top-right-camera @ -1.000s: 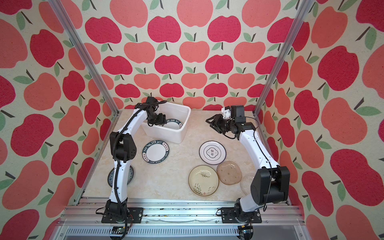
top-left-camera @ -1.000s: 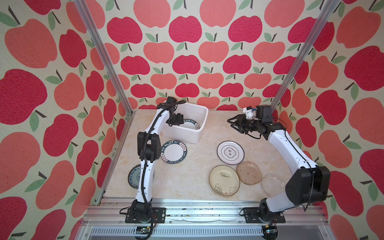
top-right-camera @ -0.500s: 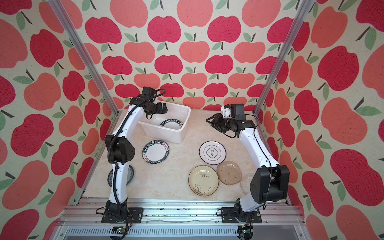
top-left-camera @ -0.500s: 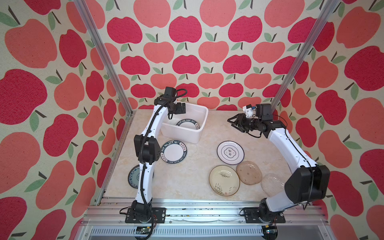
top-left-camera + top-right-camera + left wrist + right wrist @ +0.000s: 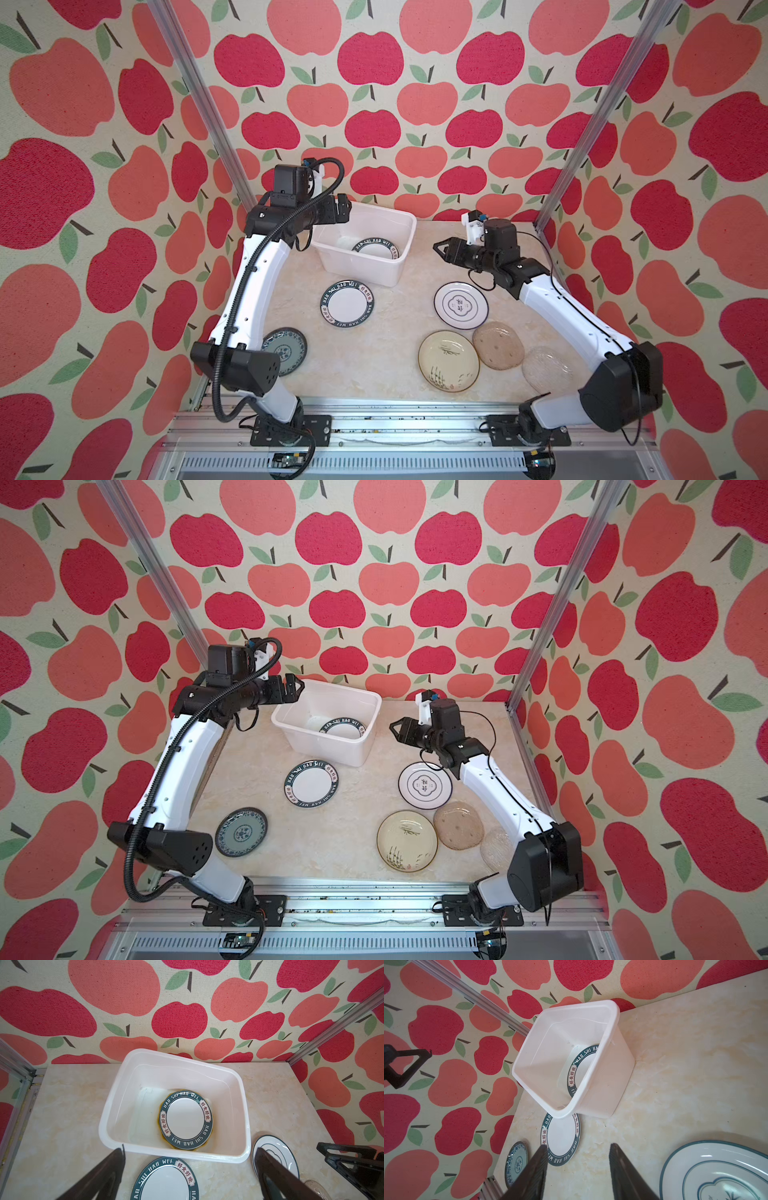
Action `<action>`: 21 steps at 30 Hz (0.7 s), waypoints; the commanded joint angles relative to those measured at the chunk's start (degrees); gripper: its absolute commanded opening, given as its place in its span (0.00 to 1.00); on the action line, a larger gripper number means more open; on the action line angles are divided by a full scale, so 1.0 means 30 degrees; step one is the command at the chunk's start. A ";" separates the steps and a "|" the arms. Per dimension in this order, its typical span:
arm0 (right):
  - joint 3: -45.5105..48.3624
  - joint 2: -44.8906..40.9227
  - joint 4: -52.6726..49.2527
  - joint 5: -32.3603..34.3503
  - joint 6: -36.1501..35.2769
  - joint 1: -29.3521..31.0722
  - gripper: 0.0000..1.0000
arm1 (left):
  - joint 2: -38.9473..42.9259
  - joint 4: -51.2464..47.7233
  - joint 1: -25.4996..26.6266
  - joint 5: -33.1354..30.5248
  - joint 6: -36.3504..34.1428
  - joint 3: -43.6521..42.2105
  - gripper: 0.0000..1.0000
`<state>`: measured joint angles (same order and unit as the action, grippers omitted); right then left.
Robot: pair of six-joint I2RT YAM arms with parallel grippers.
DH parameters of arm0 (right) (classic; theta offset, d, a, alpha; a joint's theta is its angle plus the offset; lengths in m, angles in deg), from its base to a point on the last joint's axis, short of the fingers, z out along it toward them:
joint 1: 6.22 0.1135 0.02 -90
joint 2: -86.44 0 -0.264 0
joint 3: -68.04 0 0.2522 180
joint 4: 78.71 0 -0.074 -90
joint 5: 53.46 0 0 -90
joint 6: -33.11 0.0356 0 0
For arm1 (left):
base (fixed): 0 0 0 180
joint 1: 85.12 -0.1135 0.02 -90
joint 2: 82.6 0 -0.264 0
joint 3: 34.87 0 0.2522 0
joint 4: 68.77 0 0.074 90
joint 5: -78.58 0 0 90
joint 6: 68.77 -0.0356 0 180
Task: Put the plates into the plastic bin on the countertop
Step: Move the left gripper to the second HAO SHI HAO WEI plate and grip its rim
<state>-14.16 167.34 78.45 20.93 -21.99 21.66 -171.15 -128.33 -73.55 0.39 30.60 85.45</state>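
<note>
On the bench (image 5: 365, 365), at eleven o'clock, the plastic bin (image 5: 361, 272) holds a green-rimmed plate (image 5: 375, 250); a matching plate (image 5: 347, 303) lies at the bin's six o'clock. Left fingers (image 5: 99, 1176) hang spread and empty over its ten o'clock corner; right fingers (image 5: 533, 1172), parted and empty, hover at three o'clock.

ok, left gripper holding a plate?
No, the left gripper stands open and empty; a green-rimmed plate lies in the plastic bin.

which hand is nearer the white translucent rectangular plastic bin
Left. The left hand hovers at the far left corner of the white translucent plastic bin, by its rim. The right hand hangs clear of the bin's right side, above the cream marble-patterned countertop.
</note>
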 commanded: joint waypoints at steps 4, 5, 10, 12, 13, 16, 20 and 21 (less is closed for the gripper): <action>0.2060 -0.1068 0.2521 0.1184 -0.2262 0.1317 0.51 | 0.5612 0.1211 -0.0624 0.0332 0.2197 -0.7994 0.99; 0.2300 -0.1138 0.2352 0.1185 -0.2396 0.1467 0.51 | 0.6044 0.0578 -0.0671 0.0073 0.2699 -0.8598 1.00; 0.3156 -0.1793 0.1695 0.1345 -0.2044 0.1578 0.51 | 0.5799 -0.3663 -0.0876 -0.0527 0.5018 -0.9949 0.99; 0.3347 -0.2125 0.1579 0.1365 -0.1863 0.1598 0.51 | 0.5391 -0.4415 -0.1096 0.0078 0.5909 -1.0748 0.98; 0.3364 -0.2258 0.1495 0.1276 -0.1800 0.1580 0.51 | 0.5213 -0.4479 -0.1215 0.0562 0.6282 -1.1317 0.98; 0.3040 -0.2417 0.1166 -0.0264 -0.2080 0.1518 0.51 | 0.4724 -0.4036 -0.1636 0.1396 0.7473 -1.3102 0.98; 0.1113 -0.2200 -0.1272 -0.2928 -0.3958 0.1540 0.52 | 0.4178 -0.2048 -0.2576 0.2664 0.8901 -1.5503 0.97; 0.0480 -0.2083 -0.2235 -0.3378 -0.4646 0.1559 0.53 | 0.4015 -0.1575 -0.2744 0.2868 0.9158 -1.5975 0.97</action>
<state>-7.61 161.40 78.30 17.34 -30.14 26.14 -158.47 -135.98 -80.43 5.46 53.17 40.25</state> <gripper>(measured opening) 0.523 0.971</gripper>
